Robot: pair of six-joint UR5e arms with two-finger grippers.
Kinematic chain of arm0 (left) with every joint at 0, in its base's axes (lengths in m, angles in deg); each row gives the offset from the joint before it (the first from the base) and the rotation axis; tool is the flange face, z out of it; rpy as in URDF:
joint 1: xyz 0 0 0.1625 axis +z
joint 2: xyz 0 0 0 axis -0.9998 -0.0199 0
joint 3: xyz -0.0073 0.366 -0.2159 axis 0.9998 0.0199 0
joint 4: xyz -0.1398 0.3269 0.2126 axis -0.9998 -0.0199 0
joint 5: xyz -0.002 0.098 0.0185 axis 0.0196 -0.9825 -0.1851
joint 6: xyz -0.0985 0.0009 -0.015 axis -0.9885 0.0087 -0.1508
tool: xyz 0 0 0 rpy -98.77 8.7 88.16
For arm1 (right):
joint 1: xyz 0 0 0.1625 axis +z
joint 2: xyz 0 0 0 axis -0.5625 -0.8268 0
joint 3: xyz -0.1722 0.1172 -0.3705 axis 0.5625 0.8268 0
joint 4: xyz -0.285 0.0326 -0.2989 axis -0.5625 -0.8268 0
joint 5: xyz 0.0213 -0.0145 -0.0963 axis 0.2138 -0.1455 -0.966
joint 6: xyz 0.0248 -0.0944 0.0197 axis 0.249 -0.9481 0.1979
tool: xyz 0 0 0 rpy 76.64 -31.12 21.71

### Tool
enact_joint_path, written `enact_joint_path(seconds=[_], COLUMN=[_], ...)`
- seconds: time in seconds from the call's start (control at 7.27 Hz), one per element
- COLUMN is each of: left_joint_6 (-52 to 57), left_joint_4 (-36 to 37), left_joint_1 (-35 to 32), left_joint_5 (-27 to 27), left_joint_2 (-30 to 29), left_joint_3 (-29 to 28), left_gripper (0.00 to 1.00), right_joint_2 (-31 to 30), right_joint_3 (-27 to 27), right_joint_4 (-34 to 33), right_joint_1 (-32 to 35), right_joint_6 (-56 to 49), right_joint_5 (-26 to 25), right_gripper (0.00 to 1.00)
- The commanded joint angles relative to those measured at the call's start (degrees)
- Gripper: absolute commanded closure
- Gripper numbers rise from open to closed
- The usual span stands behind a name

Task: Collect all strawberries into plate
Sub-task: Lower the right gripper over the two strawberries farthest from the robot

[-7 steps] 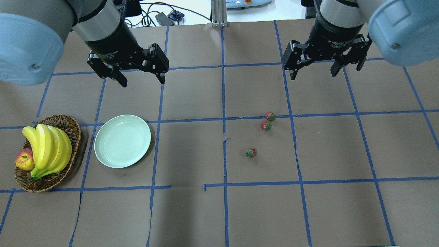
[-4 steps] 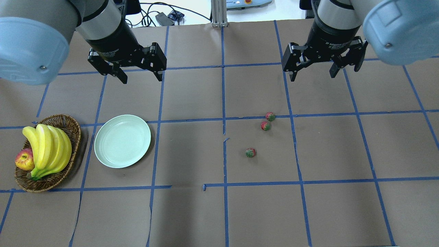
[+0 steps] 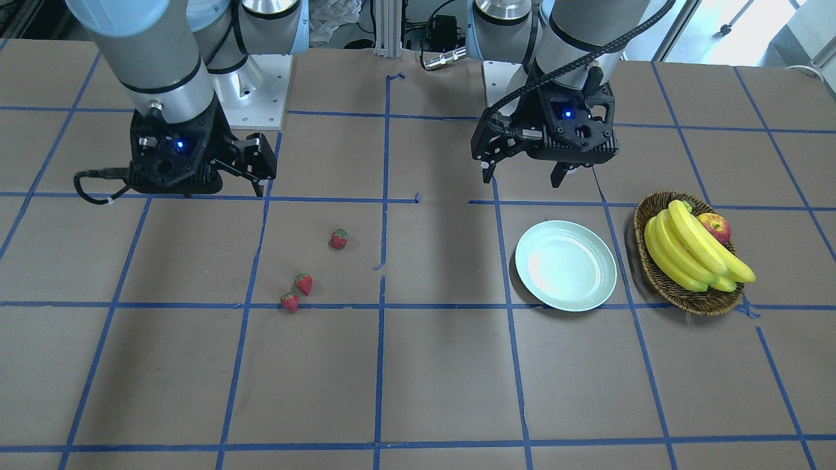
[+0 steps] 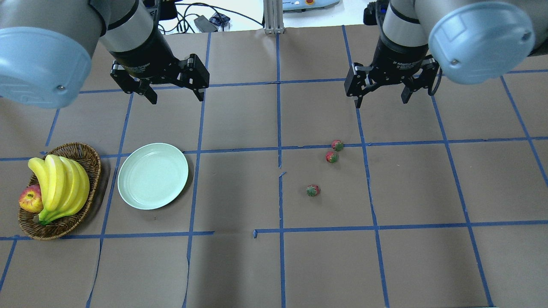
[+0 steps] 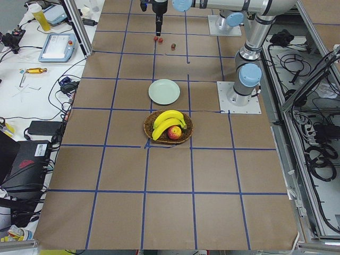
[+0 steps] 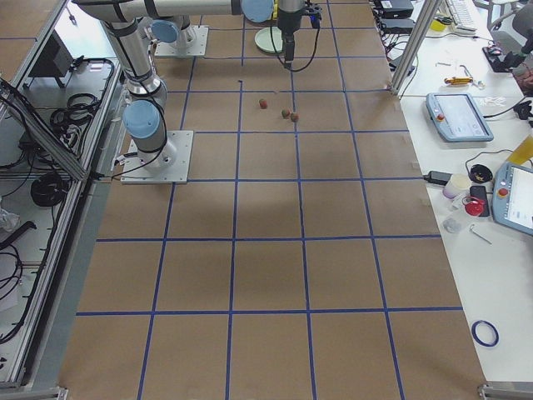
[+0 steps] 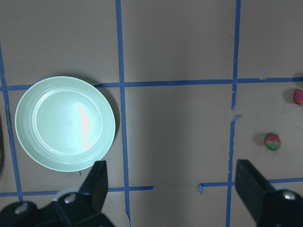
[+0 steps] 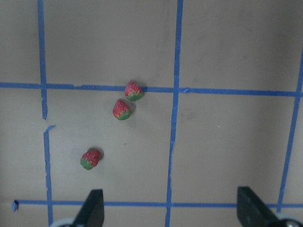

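Three strawberries (image 8: 122,109) lie beyond the wide-open right gripper (image 4: 381,100), green caps mostly toward it. The left gripper (image 4: 177,99) gapes too. The right gripper has shifted inward; strawberries unmoved.

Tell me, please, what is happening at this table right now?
A two-armed robot is set to gather fruit, but nothing is held yet. Its left pincer hovers open on the side of the round, pale mint plate, which is empty. Its right pincer hovers open on the side of the three small red strawberries. All three lie on the brown paper-covered table, well apart from the plate.
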Motion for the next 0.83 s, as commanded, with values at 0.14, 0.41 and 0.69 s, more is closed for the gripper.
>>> enact_joint_path(seconds=[0.14,0.41,0.69], left_joint_6=[-0.1,-0.1,-0.1], left_joint_4=[0.0,0.0,0.0], left_joint_1=[0.0,0.0,0.0], left_joint_5=[0.0,0.0,0.0], left_joint_2=[-0.1,-0.1,-0.1], left_joint_3=[1.1,1.7,1.7], left_gripper=[0.00,0.00,0.00], right_joint_2=[5.9,12.6,16.0], right_joint_3=[-14.3,-17.6,-17.1], right_joint_4=[-21.2,-31.1,-37.4], right_joint_1=[2.2,2.1,2.3], right_joint_6=[0.5,4.8,20.4], right_joint_5=[-0.1,-0.4,0.7], right_gripper=[0.00,0.00,0.00])
